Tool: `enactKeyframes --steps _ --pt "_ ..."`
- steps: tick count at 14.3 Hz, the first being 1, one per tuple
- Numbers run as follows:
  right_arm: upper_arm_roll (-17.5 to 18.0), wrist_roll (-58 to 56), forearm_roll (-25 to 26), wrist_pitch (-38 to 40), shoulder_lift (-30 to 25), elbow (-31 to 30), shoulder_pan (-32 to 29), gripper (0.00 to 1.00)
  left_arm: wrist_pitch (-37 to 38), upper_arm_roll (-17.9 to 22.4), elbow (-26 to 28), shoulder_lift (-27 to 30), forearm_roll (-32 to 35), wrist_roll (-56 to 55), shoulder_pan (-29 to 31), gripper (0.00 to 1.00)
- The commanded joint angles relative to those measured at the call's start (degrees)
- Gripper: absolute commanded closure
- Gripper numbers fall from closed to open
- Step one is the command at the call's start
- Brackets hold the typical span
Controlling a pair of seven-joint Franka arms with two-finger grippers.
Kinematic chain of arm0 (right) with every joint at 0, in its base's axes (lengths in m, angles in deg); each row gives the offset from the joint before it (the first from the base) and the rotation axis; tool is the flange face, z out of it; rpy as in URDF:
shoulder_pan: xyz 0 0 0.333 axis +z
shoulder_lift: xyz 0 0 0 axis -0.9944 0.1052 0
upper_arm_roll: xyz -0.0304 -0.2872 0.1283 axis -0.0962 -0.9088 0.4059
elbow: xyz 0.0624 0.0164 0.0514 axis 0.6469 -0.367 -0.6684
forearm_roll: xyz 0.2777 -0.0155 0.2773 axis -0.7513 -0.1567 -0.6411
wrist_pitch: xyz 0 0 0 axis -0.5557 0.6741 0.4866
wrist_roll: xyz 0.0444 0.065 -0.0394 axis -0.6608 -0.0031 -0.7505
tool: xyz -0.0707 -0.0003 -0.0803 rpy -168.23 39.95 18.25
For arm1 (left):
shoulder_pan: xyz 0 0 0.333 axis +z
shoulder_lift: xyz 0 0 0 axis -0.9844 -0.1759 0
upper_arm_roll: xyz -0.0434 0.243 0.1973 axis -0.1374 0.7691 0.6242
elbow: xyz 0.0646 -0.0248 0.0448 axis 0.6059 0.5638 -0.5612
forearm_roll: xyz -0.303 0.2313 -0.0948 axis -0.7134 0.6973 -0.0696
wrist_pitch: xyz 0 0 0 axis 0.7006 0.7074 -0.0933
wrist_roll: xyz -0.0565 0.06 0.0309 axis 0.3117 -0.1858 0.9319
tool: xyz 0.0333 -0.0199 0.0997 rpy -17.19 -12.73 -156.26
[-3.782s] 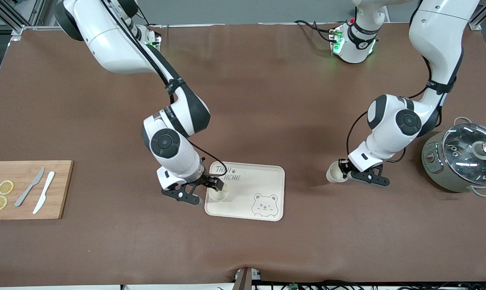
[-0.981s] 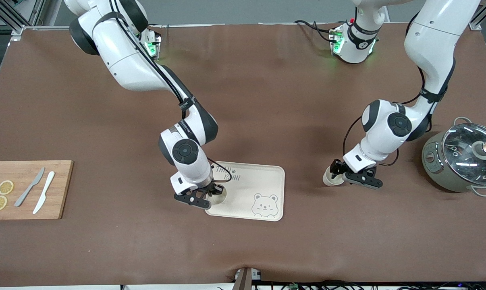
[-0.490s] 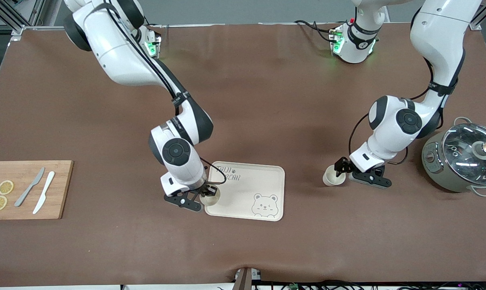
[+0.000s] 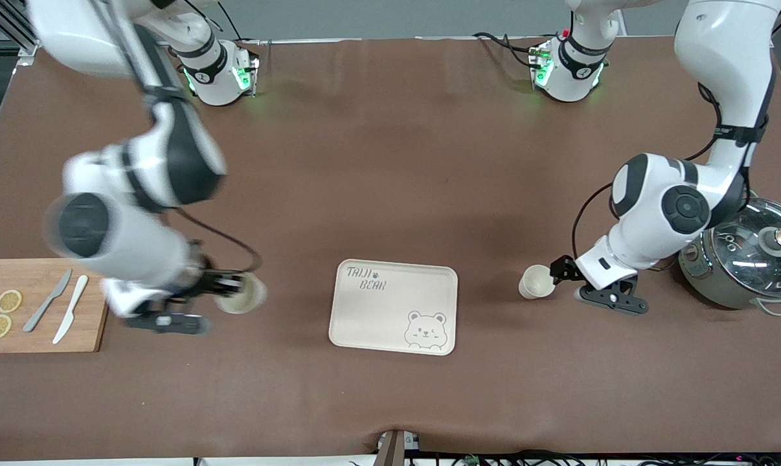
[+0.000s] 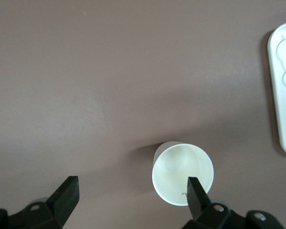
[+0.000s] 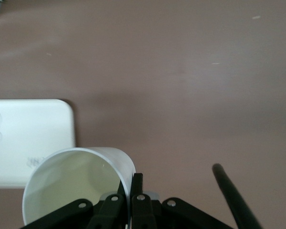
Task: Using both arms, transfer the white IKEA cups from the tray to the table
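One white IKEA cup point(image 4: 240, 295) hangs in my right gripper point(image 4: 227, 286), up over the bare table between the cutting board and the bear tray. In the right wrist view the gripper point(image 6: 132, 185) is shut on the wall of the cup point(image 6: 71, 186), one finger inside and one outside. The second white cup point(image 4: 535, 281) stands upright on the table between the tray and the pot. My left gripper point(image 4: 563, 270) is beside it on the pot's side, open and empty. In the left wrist view its gripper point(image 5: 132, 187) is spread wide and the cup point(image 5: 178, 171) sits by one fingertip point(image 5: 196, 193).
The cream bear tray point(image 4: 390, 320) lies mid-table with nothing on it, and shows in both wrist views point(image 5: 283, 105) point(image 6: 28, 138). A wooden cutting board point(image 4: 99, 304) with two knives and lemon slices lies at the right arm's end. A lidded pot point(image 4: 743, 255) stands at the left arm's end.
My right arm has swung fast away from the tray toward the cutting board, carrying its cup. My left gripper has opened, let go of its cup and drawn back toward the pot.
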Motion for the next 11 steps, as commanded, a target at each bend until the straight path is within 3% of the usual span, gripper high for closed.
enactKeyframes --steps 1,5,11 --pt "0.9 -12.6 -1.3 2.4 -4.7 -5.8 -7.3 1.0 6.8 -0.4 -6.0 -0.2 0.9 -1.3 -0.2 0.0" --pt "0.9 -22.9 -0.9 -3.0 -6.8 -14.2 -13.8 1.0 15.3 -0.5 -12.6 -0.1 1.7 -2.0 -0.3 0.0" --pt "0.8 -28.1 -0.9 -24.5 -6.9 -29.2 -16.3 1.0 29.6 -0.6 -23.4 0.2 0.7 -4.5 -0.6 0.0"
